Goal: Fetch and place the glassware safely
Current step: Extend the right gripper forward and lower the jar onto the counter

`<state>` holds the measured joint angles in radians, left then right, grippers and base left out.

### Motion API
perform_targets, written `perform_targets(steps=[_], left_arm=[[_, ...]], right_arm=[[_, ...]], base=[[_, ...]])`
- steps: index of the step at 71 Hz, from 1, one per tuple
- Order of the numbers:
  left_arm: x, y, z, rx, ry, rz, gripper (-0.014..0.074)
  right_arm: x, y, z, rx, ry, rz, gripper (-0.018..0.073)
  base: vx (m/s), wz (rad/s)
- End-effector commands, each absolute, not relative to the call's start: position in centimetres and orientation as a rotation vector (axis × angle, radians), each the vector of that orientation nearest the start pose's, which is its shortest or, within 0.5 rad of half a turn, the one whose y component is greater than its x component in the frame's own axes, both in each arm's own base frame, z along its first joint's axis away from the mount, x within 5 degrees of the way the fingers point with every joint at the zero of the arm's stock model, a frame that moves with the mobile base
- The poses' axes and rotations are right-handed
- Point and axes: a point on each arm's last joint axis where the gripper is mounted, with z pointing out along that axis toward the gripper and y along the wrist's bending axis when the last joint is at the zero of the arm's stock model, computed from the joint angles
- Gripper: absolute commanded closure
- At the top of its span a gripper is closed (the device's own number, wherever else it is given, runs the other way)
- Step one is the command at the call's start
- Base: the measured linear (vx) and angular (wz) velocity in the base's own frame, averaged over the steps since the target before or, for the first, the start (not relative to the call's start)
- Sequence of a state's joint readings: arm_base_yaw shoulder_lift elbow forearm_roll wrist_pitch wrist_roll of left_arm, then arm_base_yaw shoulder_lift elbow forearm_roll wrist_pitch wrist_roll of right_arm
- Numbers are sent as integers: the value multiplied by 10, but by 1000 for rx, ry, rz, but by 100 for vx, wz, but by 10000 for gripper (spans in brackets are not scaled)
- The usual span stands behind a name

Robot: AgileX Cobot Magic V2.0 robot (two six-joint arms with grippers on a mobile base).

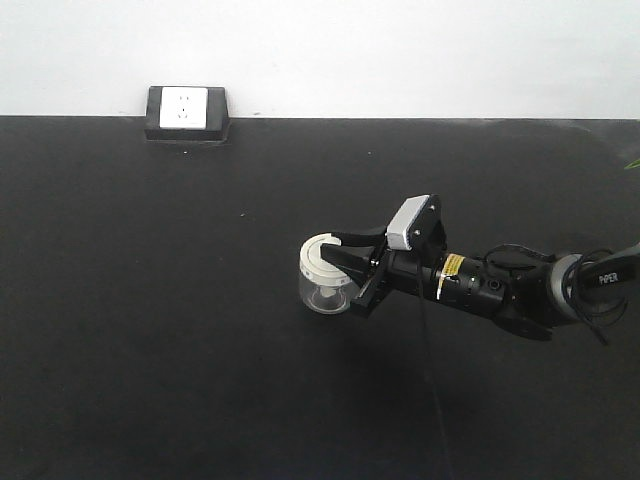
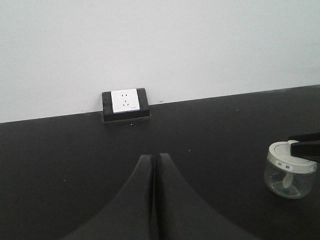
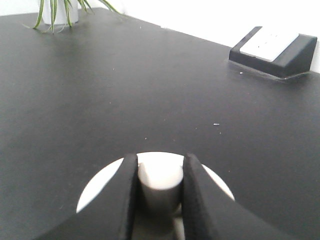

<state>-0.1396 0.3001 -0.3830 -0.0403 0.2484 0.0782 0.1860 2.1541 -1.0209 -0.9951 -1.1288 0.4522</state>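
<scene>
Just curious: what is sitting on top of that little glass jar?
A cream-white lid with a central knob covers the jar. The right gripper is shut on the knob, hiding its base.

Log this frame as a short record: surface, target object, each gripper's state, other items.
surface: black table
target: glass jar with cream-white lid, upright on the table
right gripper: fingers on either side of the lid's knob, touching it
left gripper: shut, empty, away from the jar
other items: wall socket block at the table's far edge; potted plant in the right wrist view
</scene>
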Motion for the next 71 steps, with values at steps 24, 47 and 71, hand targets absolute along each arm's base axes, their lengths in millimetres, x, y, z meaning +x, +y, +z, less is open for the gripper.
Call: perform_targets(steps=[24, 47, 71], left_arm=[[76, -12, 313, 144, 1562, -98, 603], [76, -12, 313, 144, 1562, -98, 603], [76, -12, 313, 144, 1562, -98, 603]], right_arm=[[375, 139, 150, -835, 1377, 807, 411], [374, 139, 152, -845, 1340, 806, -28], [374, 139, 156, -840, 1336, 808, -82]], base=[[0, 0], [0, 0], [0, 0]])
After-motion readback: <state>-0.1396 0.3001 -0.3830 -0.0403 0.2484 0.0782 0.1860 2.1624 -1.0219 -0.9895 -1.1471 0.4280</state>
